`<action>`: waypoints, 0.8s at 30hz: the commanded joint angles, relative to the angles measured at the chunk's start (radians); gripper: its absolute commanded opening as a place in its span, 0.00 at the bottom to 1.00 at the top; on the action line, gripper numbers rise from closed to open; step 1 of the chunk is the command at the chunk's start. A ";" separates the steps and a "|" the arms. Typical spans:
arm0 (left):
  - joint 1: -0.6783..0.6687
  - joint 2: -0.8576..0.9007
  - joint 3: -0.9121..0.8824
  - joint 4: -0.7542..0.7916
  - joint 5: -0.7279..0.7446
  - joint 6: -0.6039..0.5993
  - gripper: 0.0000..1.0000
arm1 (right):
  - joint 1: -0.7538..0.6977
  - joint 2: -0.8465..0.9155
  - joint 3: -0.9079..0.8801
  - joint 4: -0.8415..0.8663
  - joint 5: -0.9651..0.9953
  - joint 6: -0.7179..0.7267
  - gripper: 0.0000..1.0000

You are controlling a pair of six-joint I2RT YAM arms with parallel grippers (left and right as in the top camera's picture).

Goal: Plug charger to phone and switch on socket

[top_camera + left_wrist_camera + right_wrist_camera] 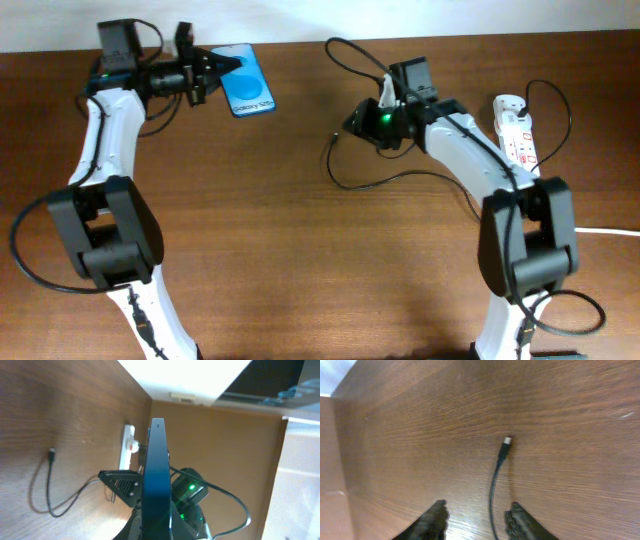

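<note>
While the phone (252, 92) is pinched by one edge in the left pincer (222, 70), which is pressed together on it, the charger cable (492, 492) is not yet held. In the left wrist view the phone is seen edge-on, straight ahead of that pincer. It is lifted clear of the table.

The right pincer (477, 507) is spread, w/ one finger on each side of the cable. Wood is seen between the cable & each finger, so no contact is made. The plug tip (506, 441) lies flat on the table, ahead of the right pincer's fingers, loose & pointing away from them. The power strip (518, 130) lies behind the right pincer, beside that arm, well apart from the phone. Its switches are too small for on/off to be read.

Progress, as judged: early.
- Done: phone secured.
- Left: cable to be gripped near the tip, tip to be brought to the phone's port & pushed in, then the strip's switch to be pressed.

Approx. a third, at most, is taken as done.
</note>
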 commanded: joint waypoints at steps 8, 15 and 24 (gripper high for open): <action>0.014 -0.008 0.010 0.003 -0.033 0.016 0.00 | 0.036 0.164 -0.006 0.082 -0.048 0.110 0.36; 0.014 -0.008 0.010 0.003 -0.044 0.016 0.00 | 0.054 0.210 -0.006 0.132 -0.032 0.134 0.36; 0.014 -0.008 0.010 0.002 -0.051 0.016 0.00 | 0.078 0.282 -0.006 0.179 -0.026 0.197 0.31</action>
